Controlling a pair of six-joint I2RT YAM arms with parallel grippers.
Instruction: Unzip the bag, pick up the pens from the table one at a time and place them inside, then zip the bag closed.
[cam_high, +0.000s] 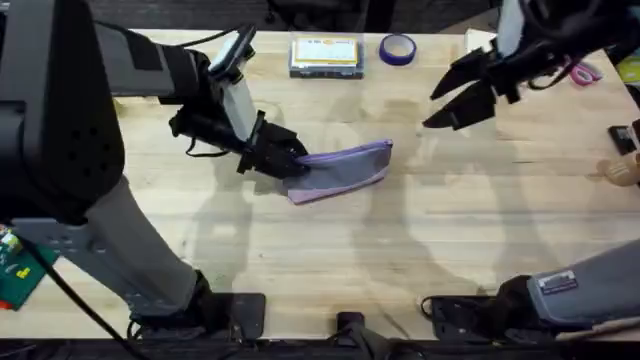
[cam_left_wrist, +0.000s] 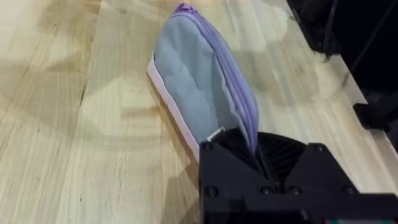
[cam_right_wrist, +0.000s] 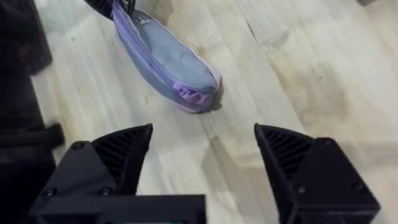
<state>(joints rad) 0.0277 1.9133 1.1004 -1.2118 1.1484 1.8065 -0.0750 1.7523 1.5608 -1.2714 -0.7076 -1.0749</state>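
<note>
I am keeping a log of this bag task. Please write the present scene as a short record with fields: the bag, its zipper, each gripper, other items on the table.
bag: grey pouch with purple edging, lying on the table near the middle
zipper: looks closed along the length that shows
left gripper: shut on the bag's left end
right gripper: open, above the table to the right of the bag, holding nothing
other items: clear box with yellow label and purple tape roll at the far edge
</note>
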